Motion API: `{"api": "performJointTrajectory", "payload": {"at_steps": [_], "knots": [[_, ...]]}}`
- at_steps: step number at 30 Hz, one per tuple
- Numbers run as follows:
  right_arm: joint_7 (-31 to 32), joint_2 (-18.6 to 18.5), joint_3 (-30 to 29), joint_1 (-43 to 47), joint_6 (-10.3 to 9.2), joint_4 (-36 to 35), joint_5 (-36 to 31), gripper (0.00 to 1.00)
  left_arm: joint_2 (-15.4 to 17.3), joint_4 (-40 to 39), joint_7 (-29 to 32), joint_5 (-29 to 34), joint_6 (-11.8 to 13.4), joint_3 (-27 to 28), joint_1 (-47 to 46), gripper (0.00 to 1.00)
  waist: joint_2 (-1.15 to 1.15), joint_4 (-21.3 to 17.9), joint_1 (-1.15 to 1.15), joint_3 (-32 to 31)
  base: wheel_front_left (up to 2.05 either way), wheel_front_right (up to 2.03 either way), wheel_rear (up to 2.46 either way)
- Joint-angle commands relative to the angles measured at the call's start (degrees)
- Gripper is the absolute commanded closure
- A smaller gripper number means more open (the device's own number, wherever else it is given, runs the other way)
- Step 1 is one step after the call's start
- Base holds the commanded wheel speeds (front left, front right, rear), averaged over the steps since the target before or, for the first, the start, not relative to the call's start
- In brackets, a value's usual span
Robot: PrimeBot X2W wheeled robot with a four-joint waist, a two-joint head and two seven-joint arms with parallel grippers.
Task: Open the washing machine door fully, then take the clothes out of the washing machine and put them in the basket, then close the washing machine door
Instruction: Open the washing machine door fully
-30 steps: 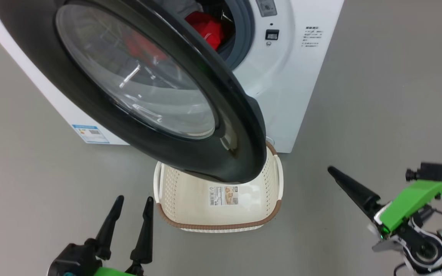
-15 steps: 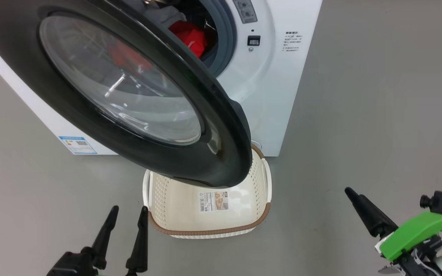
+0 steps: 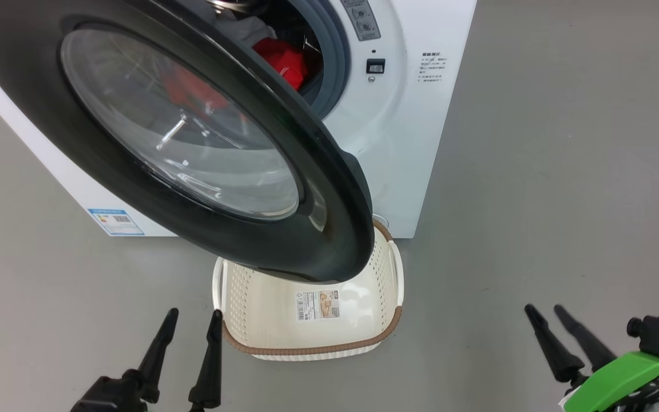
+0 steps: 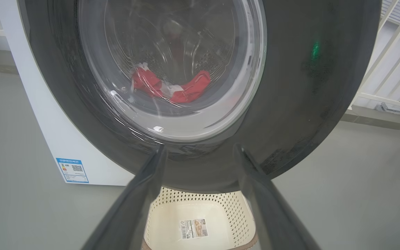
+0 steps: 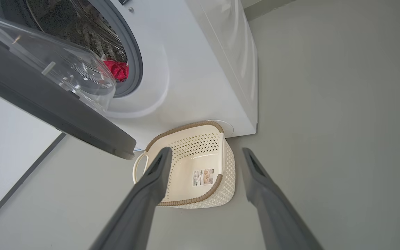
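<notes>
So the door (image 3: 329, 240) is only partway open, its low edge hanging over the basket (image 3: 306, 348) on the floor, at 6 o'clock from the drum. Red clothes (image 3: 284, 57) sit inside the washing machine (image 3: 415, 143). Both the left gripper (image 3: 194, 313) and right gripper (image 3: 543, 310) have jaws apart, holding nothing. I'd catch the door's free edge around 4 o'clock and swing it wide without bumping the basket.

Clothes (image 3: 281, 57) in washing machine (image 3: 404, 143); basket (image 3: 306, 348) below its door (image 3: 284, 240)
</notes>
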Motion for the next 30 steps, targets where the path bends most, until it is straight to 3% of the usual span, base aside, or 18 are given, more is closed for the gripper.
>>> {"api": "performJointTrajectory", "payload": {"at_steps": [1, 11, 18, 23, 30], "knots": [[-0.7, -1.3, -0.4, 0.2, 0.37, -0.8, -2.8, 0.0, 0.5, -1.1, -0.5, 0.6, -0.3, 1.8, 0.2, 0.0, 0.0, 0.0, 0.0, 0.0, 0.0, 0.0, 0.0], [-0.8, 5.9, -16.4, 5.0, 0.37, -5.7, -25.9, 0.0, 0.5, -1.2, -0.5, 0.7, -0.5, 1.6, 0.1, 0.0, 0.0, 0.3, 0.0, 0.4, 0.0, 0.0, 0.0], [-0.8, 10.8, -26.3, 8.1, 0.37, -11.0, -36.2, 0.0, 0.5, -1.3, -0.5, 1.0, -0.7, 1.5, -0.4, 0.0, 0.0, 0.9, 0.0, 0.6, 0.0, 0.0, 0.0], [-0.8, 13.7, -30.2, 10.7, 0.37, -12.5, -40.0, 0.0, 0.5, -1.6, -0.5, 1.1, -0.7, 1.5, -0.3, 0.0, 0.0, 1.2, 0.0, 0.5, 0.0, 0.0, 0.0], [-0.8, 14.7, -30.9, 11.8, 0.37, -12.5, -41.6, 0.0, 0.5, -1.9, -0.5, 1.1, -0.8, 1.6, -0.1, 0.0, 0.0, 1.1, 0.0, 0.5, 0.0, 0.0, 0.0]]}}
